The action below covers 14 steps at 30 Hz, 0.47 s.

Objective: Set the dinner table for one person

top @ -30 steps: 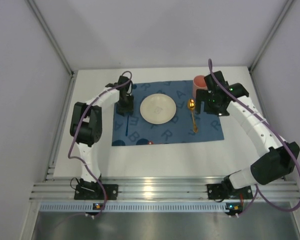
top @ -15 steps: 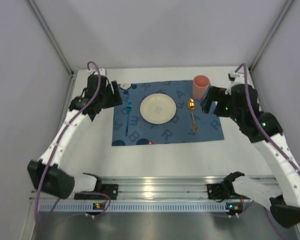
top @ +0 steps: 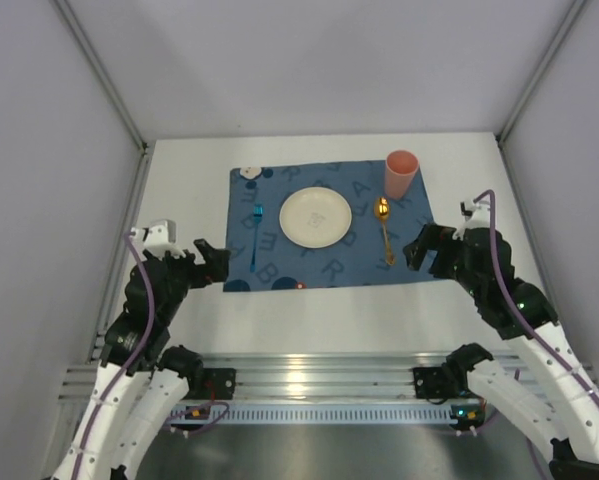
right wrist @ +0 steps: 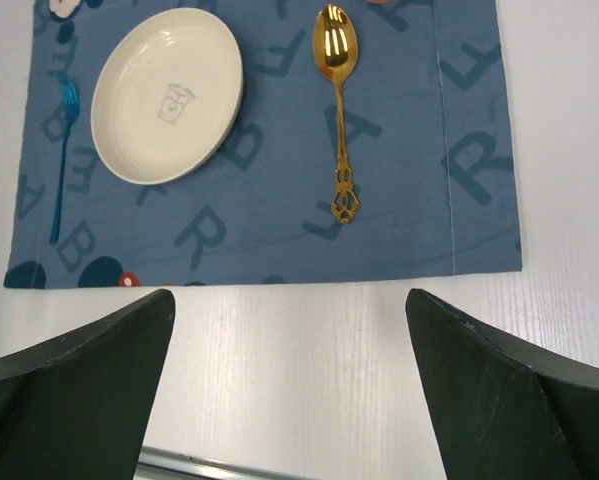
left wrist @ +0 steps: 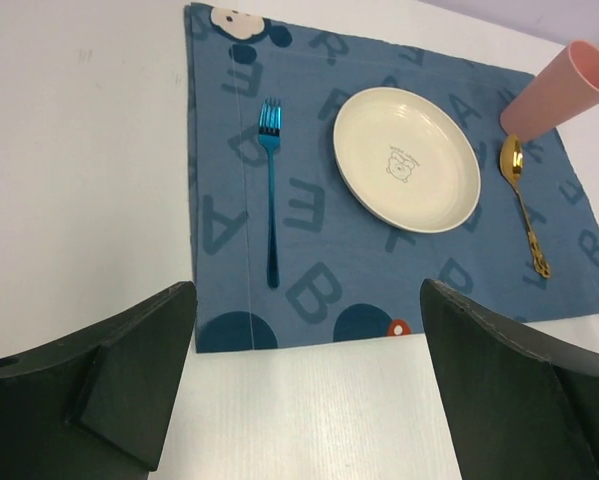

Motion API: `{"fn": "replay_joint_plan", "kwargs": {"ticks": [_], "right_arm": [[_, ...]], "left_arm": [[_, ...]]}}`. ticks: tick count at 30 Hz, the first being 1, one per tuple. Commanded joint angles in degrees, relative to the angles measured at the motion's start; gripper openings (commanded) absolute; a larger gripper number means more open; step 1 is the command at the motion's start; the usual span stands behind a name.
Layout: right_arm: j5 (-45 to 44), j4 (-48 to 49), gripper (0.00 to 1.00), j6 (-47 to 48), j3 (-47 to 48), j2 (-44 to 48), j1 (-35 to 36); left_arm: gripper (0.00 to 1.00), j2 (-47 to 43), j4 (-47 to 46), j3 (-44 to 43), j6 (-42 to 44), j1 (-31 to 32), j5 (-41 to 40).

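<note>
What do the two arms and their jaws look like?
The left arm and right arm have white links with black joints. A purple cable runs along each. The jaws are plain, dark, wedge-shaped pieces without markings.

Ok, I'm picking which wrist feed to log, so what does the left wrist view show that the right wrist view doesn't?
Only left wrist: the pink cup, at best a sliver in the other, and the far edge of the mat. Only right wrist: the mat's near right corner and what looks like a sliver of rail at the bottom. Both: plate, fork, spoon, white table, and each its own open claw, left claw and right claw.
</note>
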<state>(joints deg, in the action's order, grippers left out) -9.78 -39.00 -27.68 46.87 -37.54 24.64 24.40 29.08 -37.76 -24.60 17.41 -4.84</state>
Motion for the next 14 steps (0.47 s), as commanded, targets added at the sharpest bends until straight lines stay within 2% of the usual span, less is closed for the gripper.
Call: {"fn": "replay_joint_plan", "kwargs": {"ticks": [1, 11, 14], "right_arm": [[0.99, 4.20, 1.00, -0.09, -0.03, 0.89, 0.67], [2.22, 4.81, 1.00, -0.18, -1.95, 3.87, 0.58], [-0.40, 2.98, 1.00, -0.79, -1.09, 3.97, 0.58]], "left_arm": [[0.98, 0.99, -4.13, -0.47, 5.17, 0.17, -2.36], [0.99, 7.94, -3.59, -2.32, 7.55, 0.17, -1.31], [0.98, 9.26, -4.12, -3.19, 10.79, 0.17, -2.44]]}}
